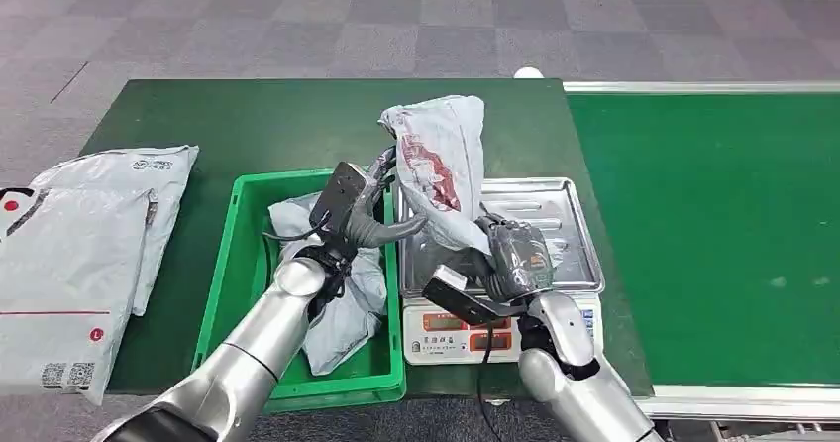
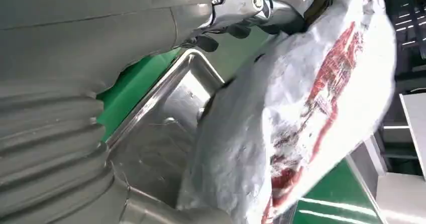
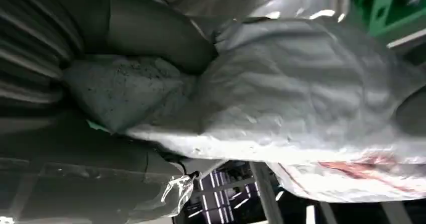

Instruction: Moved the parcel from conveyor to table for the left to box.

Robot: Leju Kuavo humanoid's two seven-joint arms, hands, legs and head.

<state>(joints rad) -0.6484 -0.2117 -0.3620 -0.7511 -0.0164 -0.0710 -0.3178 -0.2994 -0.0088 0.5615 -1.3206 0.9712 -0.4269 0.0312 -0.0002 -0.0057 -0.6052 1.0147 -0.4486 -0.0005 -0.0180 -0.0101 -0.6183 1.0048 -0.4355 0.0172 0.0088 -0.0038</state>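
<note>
Grey parcel [image 1: 439,169] stands tilted over the scale [image 1: 555,234], right hand [image 1: 510,259] gripping its lower end, left hand [image 1: 368,214] fingers spread against it. Bin [image 1: 238,264] beside scale holds another bag [image 1: 342,308].

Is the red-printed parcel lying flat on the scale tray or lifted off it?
Lifted. The parcel stands nearly upright above the scale tray, gripped low by the right hand, with the left hand at its upper edge.
</note>
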